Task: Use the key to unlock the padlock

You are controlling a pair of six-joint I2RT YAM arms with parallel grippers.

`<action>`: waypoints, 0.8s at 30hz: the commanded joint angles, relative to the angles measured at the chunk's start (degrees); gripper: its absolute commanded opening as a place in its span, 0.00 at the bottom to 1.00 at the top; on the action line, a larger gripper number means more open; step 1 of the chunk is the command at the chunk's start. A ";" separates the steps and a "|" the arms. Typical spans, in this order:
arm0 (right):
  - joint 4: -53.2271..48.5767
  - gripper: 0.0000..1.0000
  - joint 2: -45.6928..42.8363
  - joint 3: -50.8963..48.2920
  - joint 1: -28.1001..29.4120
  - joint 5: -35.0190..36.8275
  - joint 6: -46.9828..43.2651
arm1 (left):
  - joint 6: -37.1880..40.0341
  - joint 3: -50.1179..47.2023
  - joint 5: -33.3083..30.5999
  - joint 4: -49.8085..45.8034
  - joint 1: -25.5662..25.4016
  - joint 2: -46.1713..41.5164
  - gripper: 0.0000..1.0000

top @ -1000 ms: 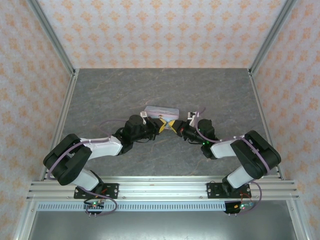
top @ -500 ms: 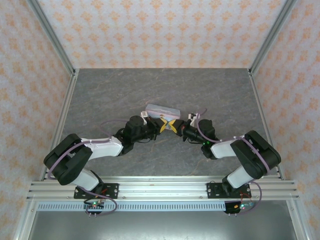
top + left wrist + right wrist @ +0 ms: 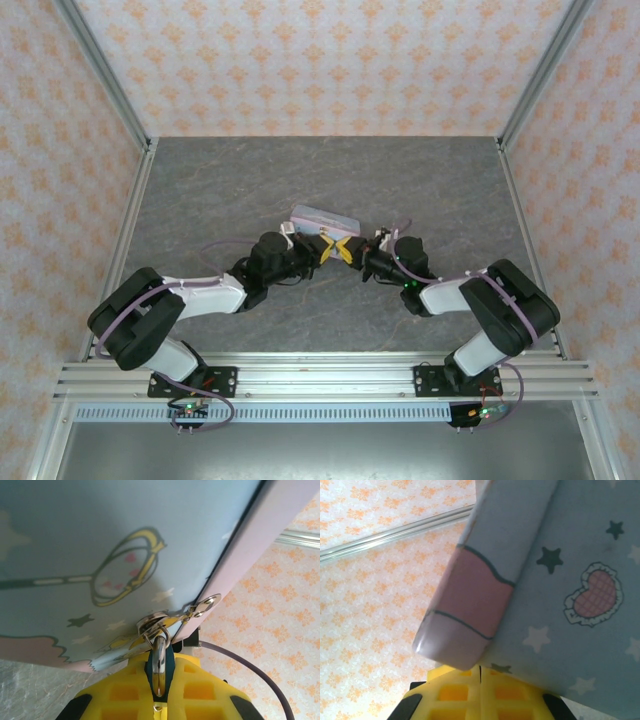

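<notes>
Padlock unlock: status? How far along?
Done: left tool is clamped on the padlock, its shackle through the tin box hasp. In hand: right tool, pads shut, is close by the box; I cannot tell whether it holds the key. Left: finish turning key, free shackle.

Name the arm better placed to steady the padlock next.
Left, probably: the left gripper clamps the padlock hanging at the hasp of the tin box, while the right gripper is shut beside the box's corner.
</notes>
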 commanded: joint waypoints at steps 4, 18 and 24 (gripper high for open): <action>-4.33 0.00 -0.14 1.58 0.65 6.13 -1.46 | 3.00 -3.27 1.28 1.59 -4.66 -3.27 0.00; -11.98 0.35 -5.66 0.62 0.51 9.33 -7.53 | 7.03 -5.30 -4.78 -1.19 -4.37 -4.74 0.00; -15.94 0.37 -9.64 -1.84 0.48 10.68 -8.95 | 7.44 -5.56 -4.96 -1.38 -3.89 -5.34 0.00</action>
